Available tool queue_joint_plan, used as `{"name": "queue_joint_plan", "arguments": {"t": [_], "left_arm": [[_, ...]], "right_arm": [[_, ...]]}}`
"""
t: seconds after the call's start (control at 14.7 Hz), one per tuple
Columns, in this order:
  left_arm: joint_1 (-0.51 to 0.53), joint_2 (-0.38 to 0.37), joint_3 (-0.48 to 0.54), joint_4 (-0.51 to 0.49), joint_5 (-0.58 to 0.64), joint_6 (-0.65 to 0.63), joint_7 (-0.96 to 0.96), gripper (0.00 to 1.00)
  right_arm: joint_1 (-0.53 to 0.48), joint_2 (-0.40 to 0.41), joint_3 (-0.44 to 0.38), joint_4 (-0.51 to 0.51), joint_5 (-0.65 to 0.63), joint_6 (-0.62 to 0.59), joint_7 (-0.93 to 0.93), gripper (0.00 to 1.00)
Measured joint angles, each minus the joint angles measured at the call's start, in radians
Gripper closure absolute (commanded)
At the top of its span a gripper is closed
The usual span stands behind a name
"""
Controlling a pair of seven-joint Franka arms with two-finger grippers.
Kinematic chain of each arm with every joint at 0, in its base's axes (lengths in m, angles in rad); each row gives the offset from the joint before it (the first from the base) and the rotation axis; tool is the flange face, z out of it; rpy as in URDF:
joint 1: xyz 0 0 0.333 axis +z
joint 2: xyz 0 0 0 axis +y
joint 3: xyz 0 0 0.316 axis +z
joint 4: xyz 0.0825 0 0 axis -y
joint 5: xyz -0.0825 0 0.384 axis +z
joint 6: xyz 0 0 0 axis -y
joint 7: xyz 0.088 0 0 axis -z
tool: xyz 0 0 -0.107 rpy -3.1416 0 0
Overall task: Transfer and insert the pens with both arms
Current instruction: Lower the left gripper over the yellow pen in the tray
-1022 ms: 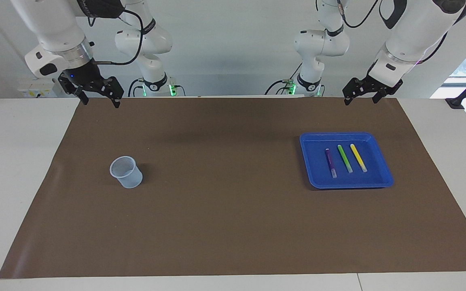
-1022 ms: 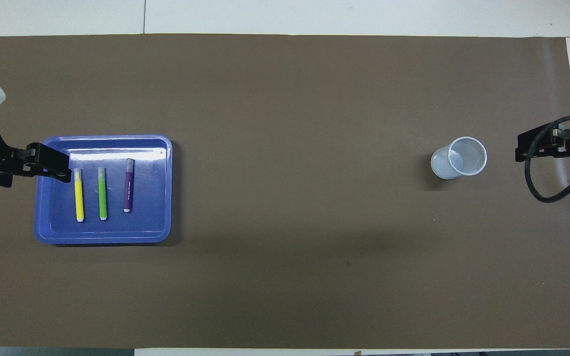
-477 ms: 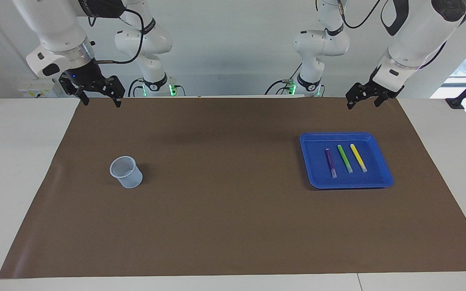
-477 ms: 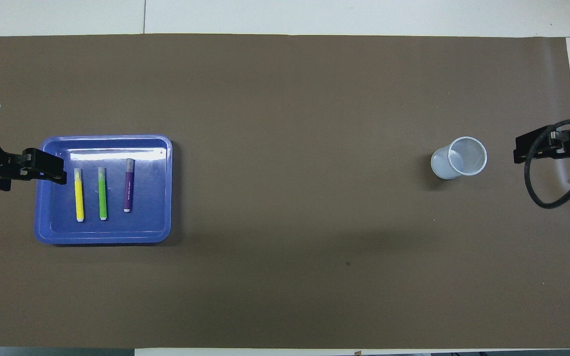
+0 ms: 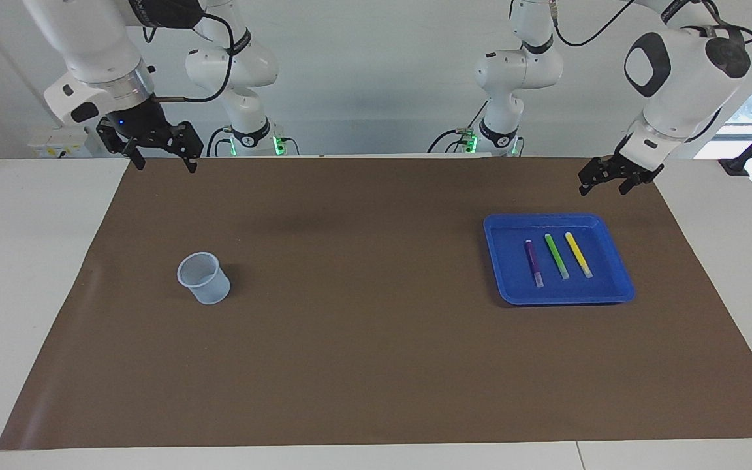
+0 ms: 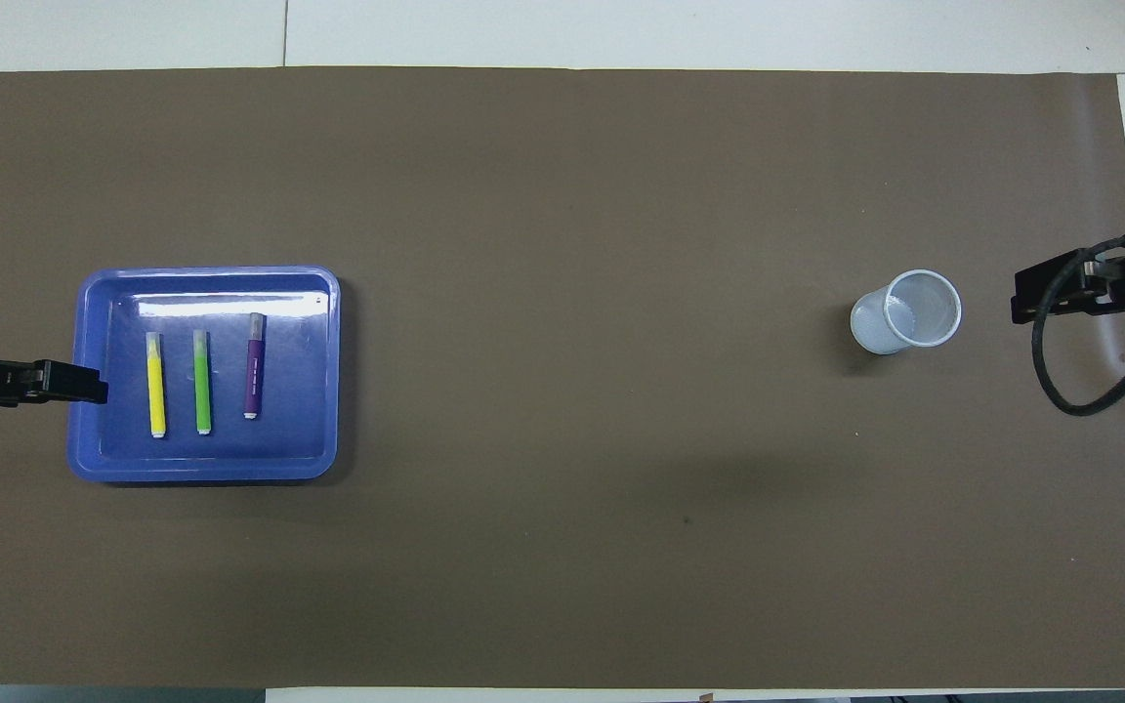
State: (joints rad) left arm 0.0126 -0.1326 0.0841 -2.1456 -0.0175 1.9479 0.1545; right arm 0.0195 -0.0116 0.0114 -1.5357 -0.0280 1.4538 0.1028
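Sitting over the two ends of the brown mat [image 5: 376, 365]: both grippers, up in the air and holding nothing. Left gripper [image 5: 619, 183] hanging over the tray's side at the left arm's end, jaws spread. Right gripper [image 5: 160, 156] waiting over the mat about as far out as the cup, at the right arm's end, jaws spread too, black cable [image 6: 1061, 361] looping off it. Moving out from the robots: blue tray [image 5: 617, 290] lying flat on the mat toward the left arm's end, with all three pens resting inside it, side by side and roughly parallel, not touching each other. Yellow pen [image 5: 578, 254] lying closest to the left arm's end, green pen [image 5: 556, 256] sitting in the middle, purple pen [image 5: 534, 263] lying on the side toward the table's center. Pale cap ends all pointing away from the robots. Standing well apart from the tray, toward the right arm's end and about as far out as the pens: clear plastic cup [image 5: 204, 278], upright, mouth up, nothing visible inside. Showing around the mat on all sides: white table [image 5: 30, 274].
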Motion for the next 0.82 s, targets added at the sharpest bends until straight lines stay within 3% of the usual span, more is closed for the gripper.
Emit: {"name": "queue_joint_plan", "arguments": {"t": [0.34,0.82], "left_arm": [[0.006,0.152,-0.002,-0.033,0.0,0.172,0.001,0.01],[0.017,0.26,-0.001,-0.034,0.0,0.316,0.001,0.09]], "right_arm": [[0.0,-0.007,0.002,-0.014,0.0,-0.005,-0.011,0.0],[0.008,-0.008,0.005,-0.016,0.0,-0.007,-0.012,0.0]]}}
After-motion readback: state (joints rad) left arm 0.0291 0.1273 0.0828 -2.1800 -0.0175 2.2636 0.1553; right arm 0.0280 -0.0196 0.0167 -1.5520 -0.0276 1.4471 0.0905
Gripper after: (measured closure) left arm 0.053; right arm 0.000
